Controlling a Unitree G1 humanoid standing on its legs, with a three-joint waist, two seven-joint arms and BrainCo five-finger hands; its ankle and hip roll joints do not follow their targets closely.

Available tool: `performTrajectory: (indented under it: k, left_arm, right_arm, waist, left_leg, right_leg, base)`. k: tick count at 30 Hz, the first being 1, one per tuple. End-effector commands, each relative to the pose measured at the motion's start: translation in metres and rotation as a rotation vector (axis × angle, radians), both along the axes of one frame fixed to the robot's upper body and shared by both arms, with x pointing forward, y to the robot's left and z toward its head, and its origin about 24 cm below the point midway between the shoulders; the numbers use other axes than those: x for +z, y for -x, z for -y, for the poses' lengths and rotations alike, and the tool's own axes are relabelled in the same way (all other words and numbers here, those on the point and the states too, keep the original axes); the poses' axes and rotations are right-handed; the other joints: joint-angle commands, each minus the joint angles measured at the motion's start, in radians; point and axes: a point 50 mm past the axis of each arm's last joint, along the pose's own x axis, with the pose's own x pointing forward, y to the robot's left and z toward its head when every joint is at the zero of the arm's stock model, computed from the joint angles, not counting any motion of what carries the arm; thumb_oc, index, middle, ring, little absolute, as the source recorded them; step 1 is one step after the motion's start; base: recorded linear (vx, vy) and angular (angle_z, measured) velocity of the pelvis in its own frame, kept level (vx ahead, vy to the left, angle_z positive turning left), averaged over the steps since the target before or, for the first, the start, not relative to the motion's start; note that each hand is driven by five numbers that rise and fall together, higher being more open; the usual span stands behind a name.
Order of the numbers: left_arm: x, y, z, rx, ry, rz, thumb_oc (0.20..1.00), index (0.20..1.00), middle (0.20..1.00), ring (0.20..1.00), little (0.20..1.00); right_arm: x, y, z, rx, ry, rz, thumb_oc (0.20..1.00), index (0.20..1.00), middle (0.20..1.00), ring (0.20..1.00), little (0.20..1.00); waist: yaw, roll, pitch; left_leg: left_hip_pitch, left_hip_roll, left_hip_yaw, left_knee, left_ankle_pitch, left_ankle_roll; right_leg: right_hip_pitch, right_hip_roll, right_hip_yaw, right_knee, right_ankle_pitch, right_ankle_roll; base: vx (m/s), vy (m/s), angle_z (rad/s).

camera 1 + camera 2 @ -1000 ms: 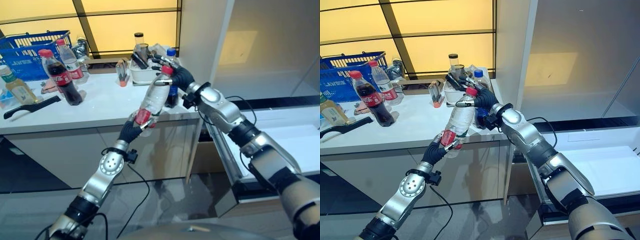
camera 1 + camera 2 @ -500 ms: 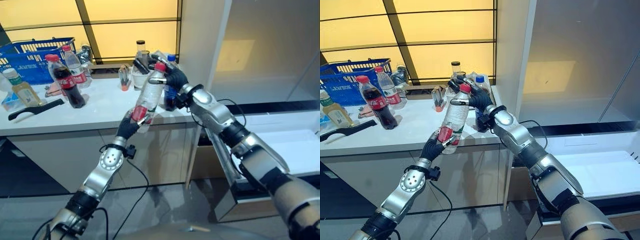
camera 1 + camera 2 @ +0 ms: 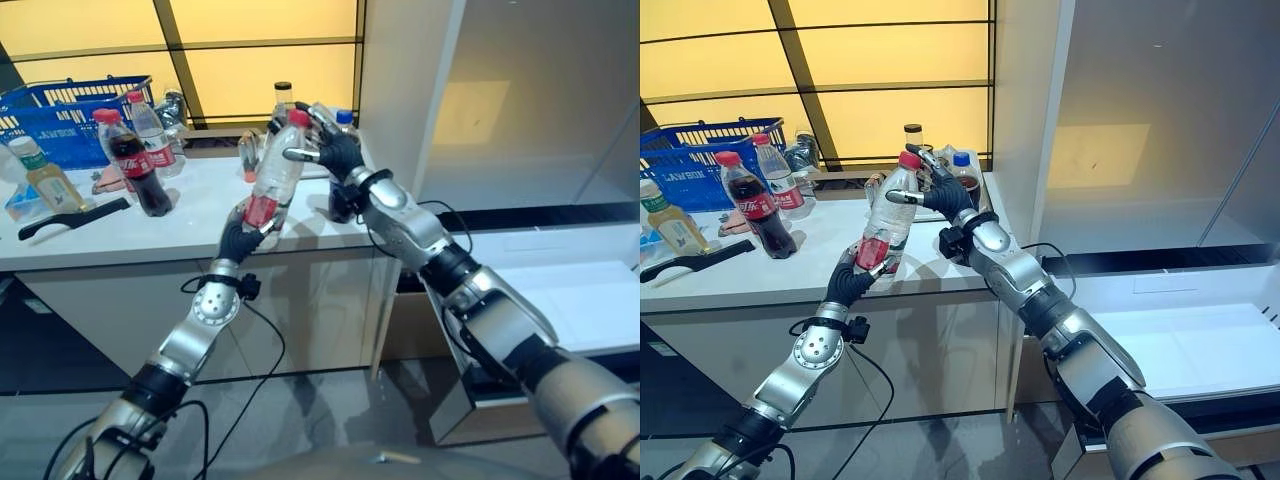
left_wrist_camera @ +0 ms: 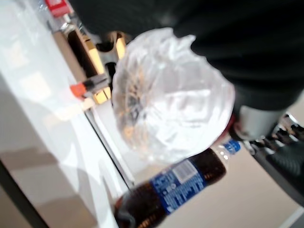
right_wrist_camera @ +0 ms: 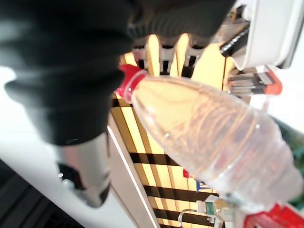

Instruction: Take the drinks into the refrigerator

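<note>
— Clear bottle [image 3: 272,176], where's yours?
— Above the counter [image 3: 190,226] edge, tilted. Your left hand [image 3: 240,236] grips its base; your right hand [image 3: 330,150] is open at its red-capped neck.
</note>
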Motion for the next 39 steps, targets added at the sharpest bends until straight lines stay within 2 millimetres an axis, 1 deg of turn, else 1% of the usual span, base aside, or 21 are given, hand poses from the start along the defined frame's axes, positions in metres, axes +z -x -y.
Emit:
performTrajectory:
  k: [1,3,5,8,10,12,14,15,17,18,20,21,23,25,28,31,33,35,36,39]
  left_arm:
    - [0.135,-0.042,0.043,-0.149,-0.085,0.543,0.200,0.200,0.200,0.200,0.200]
    - [0.136,-0.043,0.044,-0.144,-0.100,0.549,0.200,0.200,0.200,0.200,0.200]
    - [0.139,-0.043,0.044,-0.144,-0.137,0.571,0.200,0.200,0.200,0.200,0.200]
    - [0.143,-0.042,0.048,-0.151,-0.191,0.605,0.200,0.200,0.200,0.200,0.200]
    - [0.144,-0.042,0.048,-0.154,-0.191,0.610,0.200,0.200,0.200,0.200,0.200]
    - [0.143,-0.041,0.049,-0.151,-0.178,0.615,0.200,0.200,0.200,0.200,0.200]
    - [0.142,-0.041,0.050,-0.161,-0.181,0.613,0.200,0.200,0.200,0.200,0.200]
    - [0.141,-0.040,0.050,-0.171,-0.197,0.605,0.200,0.200,0.200,0.200,0.200]
    - [0.144,-0.038,0.052,-0.188,-0.195,0.620,0.200,0.200,0.200,0.200,0.200]
    - [0.143,-0.037,0.050,-0.188,-0.206,0.619,0.200,0.200,0.200,0.200,0.200]
    - [0.143,-0.037,0.051,-0.188,-0.201,0.620,0.200,0.200,0.200,0.200,0.200]
    - [0.142,-0.037,0.050,-0.187,-0.202,0.621,0.200,0.200,0.200,0.200,0.200]
    - [0.143,-0.037,0.052,-0.194,-0.207,0.622,0.200,0.200,0.200,0.200,0.200]
    - [0.142,-0.036,0.055,-0.215,-0.219,0.624,0.200,0.200,0.200,0.200,0.200]
    - [0.139,-0.034,0.054,-0.220,-0.213,0.610,0.200,0.200,0.200,0.200,0.200]
    - [0.135,-0.035,0.053,-0.227,-0.206,0.585,0.200,0.200,0.200,0.200,0.200]
    - [0.134,-0.036,0.053,-0.230,-0.212,0.578,0.200,0.200,0.200,0.200,0.200]
    - [0.135,-0.037,0.054,-0.234,-0.219,0.574,0.200,0.200,0.200,0.200,0.200]
    - [0.137,-0.037,0.054,-0.237,-0.219,0.579,0.200,0.200,0.200,0.200,0.200]
    - [0.138,-0.036,0.051,-0.237,-0.213,0.577,0.200,0.200,0.200,0.200,0.200]
  right_arm:
    - [0.001,0.032,-0.076,0.301,0.103,0.022,1.000,1.000,1.000,1.000,1.000]
    - [0.001,0.033,-0.078,0.309,0.126,0.036,1.000,1.000,1.000,1.000,1.000]
    - [0.007,0.036,-0.084,0.338,0.190,0.095,1.000,1.000,1.000,1.000,1.000]
    - [0.011,0.036,-0.092,0.331,0.232,0.133,1.000,1.000,1.000,1.000,1.000]
    - [0.011,0.037,-0.095,0.338,0.237,0.135,1.000,1.000,1.000,1.000,1.000]
    - [0.006,0.035,-0.097,0.324,0.247,0.122,1.000,1.000,1.000,1.000,1.000]
    - [0.007,0.035,-0.101,0.312,0.313,0.168,1.000,1.000,1.000,1.000,1.000]
    - [0.012,0.036,-0.103,0.313,0.377,0.238,1.000,1.000,1.000,1.000,1.000]
    - [0.008,0.034,-0.102,0.298,0.370,0.212,1.000,1.000,1.000,1.000,1.000]
    - [0.010,0.033,-0.104,0.288,0.452,0.277,1.000,1.000,1.000,1.000,1.000]
    - [0.009,0.033,-0.105,0.277,0.452,0.272,1.000,1.000,1.000,1.000,1.000]
    - [0.010,0.033,-0.106,0.277,0.480,0.297,1.000,1.000,1.000,1.000,1.000]
    - [0.009,0.035,-0.108,0.293,0.486,0.297,1.000,1.000,1.000,1.000,1.000]
    - [0.002,0.040,-0.112,0.349,0.484,0.262,1.000,1.000,1.000,1.000,1.000]
    - [0.000,0.041,-0.111,0.379,0.485,0.249,1.000,1.000,1.000,1.000,1.000]
    - [0.002,0.039,-0.108,0.385,0.495,0.256,1.000,1.000,1.000,1.000,1.000]
    - [0.005,0.032,-0.101,0.334,0.498,0.259,1.000,1.000,1.000,1.000,1.000]
    - [0.009,0.029,-0.099,0.314,0.492,0.275,1.000,1.000,1.000,1.000,1.000]
    - [0.015,0.024,-0.093,0.266,0.453,0.270,1.000,1.000,1.000,1.000,1.000]
    - [0.031,0.022,-0.088,0.246,0.368,0.288,1.000,1.000,1.000,1.000,1.000]
  waist:
    - [0.014,-0.030,-0.034]
    - [0.014,-0.030,-0.035]
    - [0.016,-0.031,-0.038]
    - [0.017,-0.032,-0.042]
    - [0.018,-0.033,-0.044]
    - [0.019,-0.032,-0.047]
    - [0.018,-0.031,-0.049]
    - [0.018,-0.031,-0.050]
    - [0.020,-0.028,-0.049]
    - [0.022,-0.028,-0.052]
    - [0.021,-0.029,-0.052]
    - [0.022,-0.028,-0.053]
    - [0.023,-0.027,-0.053]
    - [0.025,-0.027,-0.054]
    - [0.025,-0.029,-0.057]
    - [0.026,-0.032,-0.058]
    - [0.024,-0.032,-0.059]
    - [0.025,-0.032,-0.060]
    - [0.025,-0.029,-0.059]
    - [0.024,-0.025,-0.058]
  left_leg:
    - [0.049,-0.034,0.028,0.002,-0.116,0.044]
    - [0.050,-0.035,0.029,0.002,-0.116,0.044]
    - [0.050,-0.036,0.029,0.002,-0.117,0.044]
    - [0.050,-0.037,0.029,0.002,-0.116,0.045]
    - [0.050,-0.038,0.029,0.002,-0.117,0.046]
    - [0.052,-0.038,0.029,0.002,-0.118,0.047]
    - [0.052,-0.039,0.029,0.002,-0.119,0.047]
    - [0.052,-0.039,0.029,0.002,-0.120,0.048]
    - [0.053,-0.040,0.029,0.002,-0.120,0.049]
    - [0.054,-0.041,0.029,0.002,-0.122,0.049]
    - [0.054,-0.041,0.029,0.002,-0.122,0.050]
    - [0.054,-0.041,0.030,0.002,-0.122,0.050]
    - [0.054,-0.042,0.029,0.002,-0.121,0.050]
    - [0.055,-0.043,0.026,0.002,-0.122,0.051]
    - [0.056,-0.044,0.025,0.002,-0.123,0.051]
    - [0.057,-0.044,0.026,0.002,-0.124,0.052]
    - [0.058,-0.044,0.027,0.002,-0.124,0.052]
    - [0.057,-0.045,0.027,0.002,-0.124,0.052]
    - [0.058,-0.045,0.028,0.002,-0.123,0.053]
    - [0.060,-0.046,0.029,0.002,-0.123,0.053]
  right_leg:
    - [0.024,-0.020,0.035,0.063,-0.112,0.007]
    - [0.024,-0.020,0.036,0.060,-0.111,0.008]
    - [0.024,-0.020,0.037,0.057,-0.109,0.008]
    - [0.025,-0.020,0.039,0.055,-0.108,0.009]
    - [0.025,-0.021,0.039,0.054,-0.108,0.010]
    - [0.027,-0.022,0.041,0.054,-0.108,0.010]
    - [0.028,-0.022,0.042,0.053,-0.108,0.011]
    - [0.028,-0.023,0.044,0.053,-0.107,0.011]
    - [0.030,-0.024,0.044,0.052,-0.106,0.011]
    - [0.033,-0.025,0.044,0.049,-0.105,0.012]
    - [0.033,-0.025,0.045,0.049,-0.105,0.013]
    - [0.033,-0.026,0.045,0.048,-0.104,0.014]
    - [0.032,-0.026,0.045,0.048,-0.104,0.014]
    - [0.034,-0.027,0.045,0.047,-0.105,0.014]
    - [0.036,-0.028,0.045,0.047,-0.105,0.015]
    - [0.037,-0.029,0.045,0.047,-0.105,0.016]
    - [0.038,-0.030,0.045,0.046,-0.104,0.016]
    - [0.037,-0.030,0.045,0.046,-0.103,0.017]
    - [0.036,-0.030,0.046,0.047,-0.103,0.017]
    - [0.036,-0.030,0.048,0.048,-0.102,0.018]
  base:
    - [0.01,0.002,0.03]
    - [0.00,0.009,0.04]
    - [0.00,0.000,0.00]
    - [0.00,0.000,0.00]
    - [0.00,0.000,0.00]
    - [0.00,0.000,0.00]
    - [0.00,0.000,0.00]
    - [0.00,0.000,0.00]
    - [0.00,0.000,0.00]
    - [0.00,0.000,0.00]
    - [0.00,0.000,0.00]
    - [0.00,0.000,0.00]
    - [0.00,0.000,0.00]
    - [0.00,0.000,0.00]
    - [0.00,0.000,0.00]
    - [0.00,0.000,0.00]
    - [0.00,0.000,0.00]
    - [0.00,0.000,0.00]
    - [0.00,0.000,0.00]
    - [0.00,0.000,0.00]
